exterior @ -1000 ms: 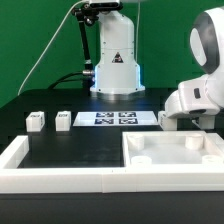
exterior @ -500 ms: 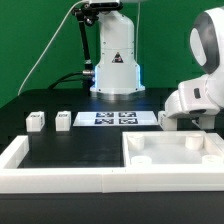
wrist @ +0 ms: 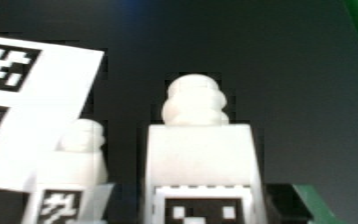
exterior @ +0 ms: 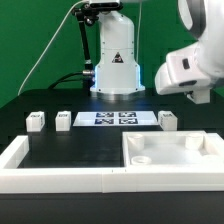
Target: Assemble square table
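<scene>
Marker board lies mid-depth on the worktop. On the exterior view's left of it stand the outer leg and inner leg. A third leg stands just beside its right end. Slab lies in front, right.

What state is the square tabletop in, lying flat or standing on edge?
Lying flat: the square tabletop rests with its broad face up on the black table, beside the white border wall.

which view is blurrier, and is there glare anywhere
wrist view: soft all over, the near leg and the marker board both fuzzy-edged; exterior view: sharper, but the white arm looks washed out and a bluish glow sits at the robot base
</scene>
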`<action>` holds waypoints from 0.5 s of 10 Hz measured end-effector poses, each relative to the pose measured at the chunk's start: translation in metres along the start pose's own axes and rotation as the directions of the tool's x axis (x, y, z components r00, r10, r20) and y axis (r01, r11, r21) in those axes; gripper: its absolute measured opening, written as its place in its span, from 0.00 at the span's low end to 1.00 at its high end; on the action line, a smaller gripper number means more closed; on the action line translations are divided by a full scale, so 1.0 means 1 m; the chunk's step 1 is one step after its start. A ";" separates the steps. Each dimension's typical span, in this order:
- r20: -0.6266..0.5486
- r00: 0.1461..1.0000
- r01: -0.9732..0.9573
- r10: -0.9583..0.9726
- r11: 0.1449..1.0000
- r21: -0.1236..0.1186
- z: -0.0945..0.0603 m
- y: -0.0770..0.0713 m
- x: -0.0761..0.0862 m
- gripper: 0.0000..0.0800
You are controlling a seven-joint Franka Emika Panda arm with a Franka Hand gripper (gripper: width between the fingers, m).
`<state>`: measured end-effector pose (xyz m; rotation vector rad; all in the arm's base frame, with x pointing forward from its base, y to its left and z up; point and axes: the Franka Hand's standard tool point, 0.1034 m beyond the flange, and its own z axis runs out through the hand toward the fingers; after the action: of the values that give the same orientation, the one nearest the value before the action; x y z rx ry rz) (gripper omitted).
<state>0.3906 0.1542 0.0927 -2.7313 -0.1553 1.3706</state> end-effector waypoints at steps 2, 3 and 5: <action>-0.044 0.999 0.000 -0.001 1.000 0.000 0.001 -0.001 0.006 0.36; -0.111 0.994 -0.002 0.002 1.000 -0.001 -0.004 -0.001 0.009 0.36; -0.262 0.965 0.014 -0.014 1.000 -0.002 -0.013 0.005 0.016 0.36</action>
<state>0.4106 0.1507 0.0868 -2.8709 -0.1555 0.9908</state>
